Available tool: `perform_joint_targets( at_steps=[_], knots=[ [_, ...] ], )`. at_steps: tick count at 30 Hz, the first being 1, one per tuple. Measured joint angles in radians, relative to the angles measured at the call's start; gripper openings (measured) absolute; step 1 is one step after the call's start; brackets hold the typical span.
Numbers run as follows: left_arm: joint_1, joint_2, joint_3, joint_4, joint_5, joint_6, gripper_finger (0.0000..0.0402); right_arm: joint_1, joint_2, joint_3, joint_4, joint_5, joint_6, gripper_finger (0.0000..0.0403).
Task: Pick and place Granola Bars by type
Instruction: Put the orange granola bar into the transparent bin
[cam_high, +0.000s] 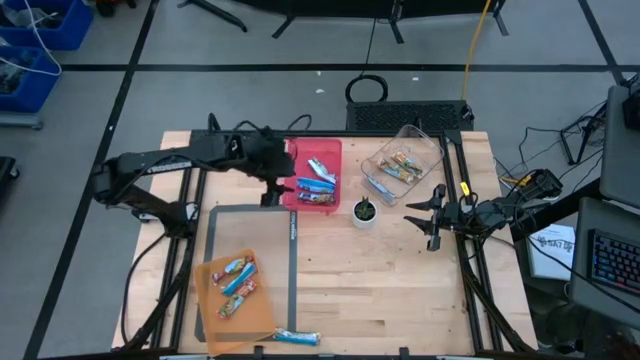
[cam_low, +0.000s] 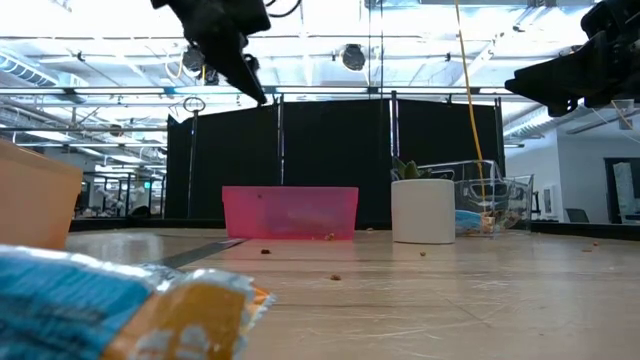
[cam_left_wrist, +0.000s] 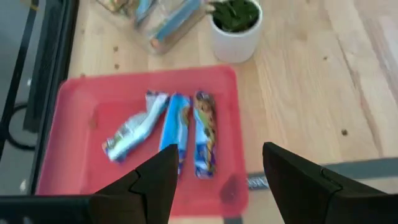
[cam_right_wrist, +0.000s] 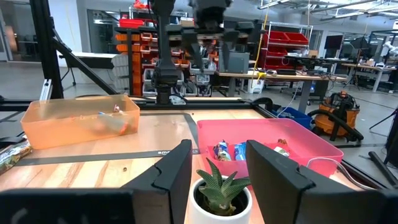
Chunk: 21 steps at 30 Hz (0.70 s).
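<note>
Bars in the clear bin (cam_high: 405, 165) at upper right blur together uncounted, while the left gripper (cam_left_wrist: 214, 180) hangs with fingers apart and empty over the pink tray (cam_high: 300, 150) holding three granola bars (cam_left_wrist: 177, 127), and the right gripper (cam_high: 434, 215) waits, fingers apart, centre-right.

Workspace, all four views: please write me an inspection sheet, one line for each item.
Surface: wooden table, small crumbs scattered; grey mat at front left.
Job's things: granola bars in pink tray, orange tray and clear container; one blue bar loose at the front edge.
Clutter: potted plant in a white cup.
Grippers: left gripper open, empty, above the pink tray; right gripper open, empty, beside the plant.
Cables: yellow cable and black cables behind the table.
Surroundings: blue bins, keyboard; no person seen.
</note>
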Motion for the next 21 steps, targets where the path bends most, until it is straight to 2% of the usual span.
perform_joint_targets(
  at_steps=[4, 14, 21],
  knots=[
    [-0.066, -0.039, 0.000, -0.067, -0.075, -0.103, 0.0237, 0.000, 0.000, 0.000, 0.008, 0.000, 0.000, 0.0142],
    [-0.299, -0.051, 0.000, -0.115, -0.092, -0.364, 0.0237, 0.000, 0.000, 0.000, 0.062, 0.000, 0.000, 0.0142],
    [-0.509, -0.027, 0.000, -0.095, -0.241, -0.514, 0.0237, 0.000, 0.000, 0.000, 0.061, 0.001, 0.007, 0.0142]
  ],
)
